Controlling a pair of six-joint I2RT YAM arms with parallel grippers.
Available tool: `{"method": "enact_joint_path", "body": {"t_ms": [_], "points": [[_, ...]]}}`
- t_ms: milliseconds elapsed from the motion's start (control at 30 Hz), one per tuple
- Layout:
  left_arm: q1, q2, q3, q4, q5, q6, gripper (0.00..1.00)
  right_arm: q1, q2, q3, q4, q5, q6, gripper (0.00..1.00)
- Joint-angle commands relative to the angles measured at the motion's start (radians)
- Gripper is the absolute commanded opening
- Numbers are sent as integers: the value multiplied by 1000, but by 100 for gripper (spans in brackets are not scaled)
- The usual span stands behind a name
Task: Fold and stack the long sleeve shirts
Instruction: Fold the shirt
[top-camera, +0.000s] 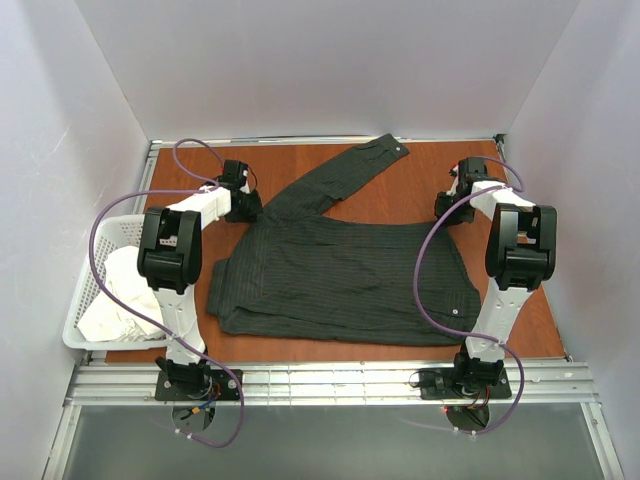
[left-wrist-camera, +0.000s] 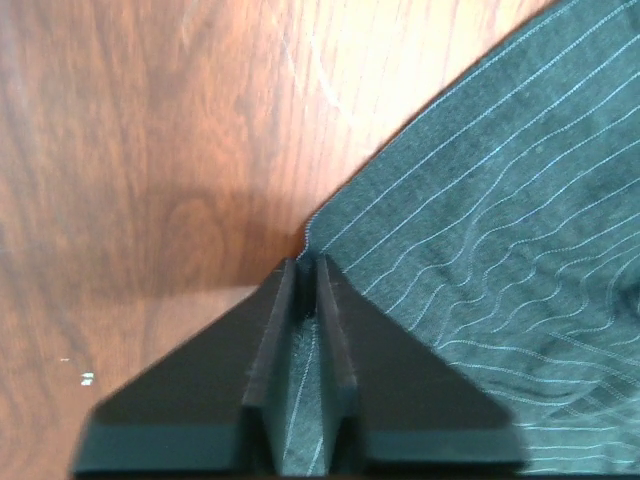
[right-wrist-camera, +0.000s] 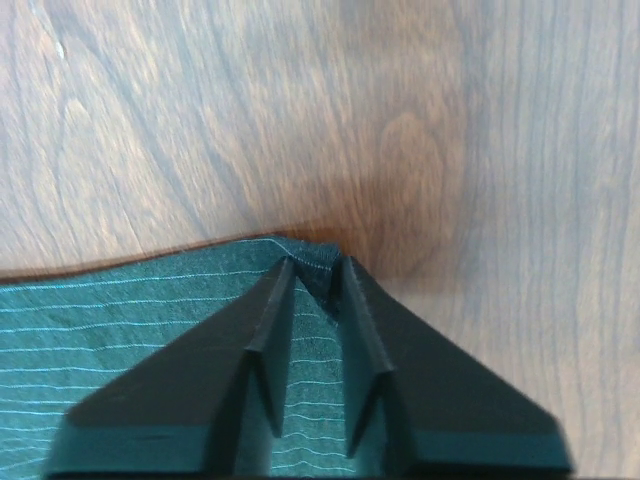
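Charcoal pinstriped long sleeve shirt (top-camera: 340, 275) lies spread flat across the middle of the reddish-brown wooden table (top-camera: 420, 185); body wide from left to right, one sleeve (top-camera: 340, 175) angling off toward the far edge; no second shirt or stack visible on the table.

Left gripper (top-camera: 240, 205) down at the shirt's far left corner, by the root of that sleeve; wrist view shows its black fingers (left-wrist-camera: 270, 330) drawn narrow with pinstriped cloth nipped between them, right at the hem edge.

Right gripper (top-camera: 452, 210) down at the far right corner; its fingers (right-wrist-camera: 275, 310) close together too, a small bunch of fabric caught in the slot.

White mesh basket (top-camera: 85, 290) sits off the table's left side, pale crumpled cloth (top-camera: 125, 300) inside; not part of this move.

Step in hand, as I read it: a two-corner pinch, ready to fold the far edge over toward the near one.

To do it well: both bites look shallow, close to the edge, so lift gently and test they hold; raise both corners level and together; keep the span taut to avoid a sagging middle; mind the loose sleeve, which may drag and skew the fold; lay down edge to edge before letting go.
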Motion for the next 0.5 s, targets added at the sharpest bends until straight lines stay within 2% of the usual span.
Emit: {"method": "enact_joint_path", "body": {"t_ms": [0,67,100,333,467], "points": [[-20,69,-19,-89,57,22,6,20,58,-10,-22,-40,-8,14],[-20,71,-12,-90,63,32,0,20,58,-4,-25,-45,-12,10],[-20,71,-9,-92,60,49,0,20,57,1,-33,-48,-15,2],[-20,23,23,-94,-37,77,0,20,6,55,-61,-16,-26,1],[-20,-56,18,-84,-77,68,0,20,-61,64,-59,3,-17,1]]}}
